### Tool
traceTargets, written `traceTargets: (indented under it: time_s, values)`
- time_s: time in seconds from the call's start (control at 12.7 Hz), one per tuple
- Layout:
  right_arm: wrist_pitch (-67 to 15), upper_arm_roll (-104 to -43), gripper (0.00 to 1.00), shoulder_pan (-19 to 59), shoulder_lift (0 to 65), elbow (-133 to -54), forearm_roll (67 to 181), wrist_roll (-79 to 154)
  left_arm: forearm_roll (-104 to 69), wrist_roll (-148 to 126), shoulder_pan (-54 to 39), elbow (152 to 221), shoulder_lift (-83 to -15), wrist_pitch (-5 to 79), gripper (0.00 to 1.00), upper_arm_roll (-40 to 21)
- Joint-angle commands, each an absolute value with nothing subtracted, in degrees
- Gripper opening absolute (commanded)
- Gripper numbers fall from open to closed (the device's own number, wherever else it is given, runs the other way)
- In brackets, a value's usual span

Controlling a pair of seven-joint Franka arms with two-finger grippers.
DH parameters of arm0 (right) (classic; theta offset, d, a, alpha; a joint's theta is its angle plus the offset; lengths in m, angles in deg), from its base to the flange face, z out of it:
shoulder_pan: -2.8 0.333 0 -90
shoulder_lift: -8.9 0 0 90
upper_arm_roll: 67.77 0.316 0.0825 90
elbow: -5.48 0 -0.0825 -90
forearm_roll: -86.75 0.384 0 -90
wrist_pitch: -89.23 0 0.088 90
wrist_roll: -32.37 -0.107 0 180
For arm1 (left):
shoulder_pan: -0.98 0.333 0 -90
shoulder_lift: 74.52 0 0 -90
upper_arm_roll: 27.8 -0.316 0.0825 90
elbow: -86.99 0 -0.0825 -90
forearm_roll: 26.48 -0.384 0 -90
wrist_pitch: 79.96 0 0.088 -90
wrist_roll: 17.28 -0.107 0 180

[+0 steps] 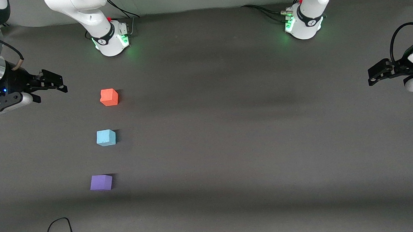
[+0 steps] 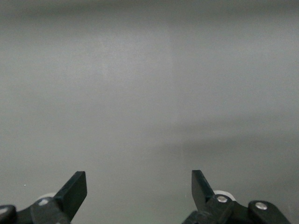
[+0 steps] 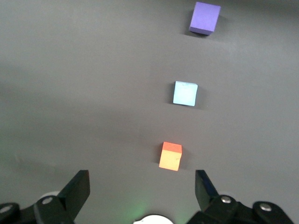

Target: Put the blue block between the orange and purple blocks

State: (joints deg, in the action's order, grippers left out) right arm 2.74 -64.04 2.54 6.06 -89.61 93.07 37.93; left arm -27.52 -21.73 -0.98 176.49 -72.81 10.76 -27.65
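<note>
Both grippers, right (image 1: 52, 83) and left (image 1: 379, 72), are hanging open, empty; blue block (image 1: 106, 137) is already sitting between orange block (image 1: 109, 97) and purple block (image 1: 101, 182), needing nothing more, I judge.

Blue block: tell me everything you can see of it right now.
The small light sky-blue matte cube sits flat on the dark grey table, edges crisp, faces unmarked. It lies between the orange-red cube, farther from the front camera, and the violet-purple cube, nearer, apart from both. Nothing touches it but the table; neither gripper is near.
</note>
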Motion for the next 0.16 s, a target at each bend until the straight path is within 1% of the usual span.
traceTargets:
  time_s: [0.0, 0.08]
  values:
    - [2.92, -63.11, 1.00, 2.27, 4.24, -91.02, 92.02, 33.08, -27.36, -20.88, -1.57, 177.08, -73.38, 11.71, 1.00, -28.07]
    - [2.92, -63.11, 1.00, 2.27, 4.24, -91.11, 92.02, 32.90, -27.36, -20.97, -1.57, 177.17, -73.38, 11.71, 1.00, -28.07]
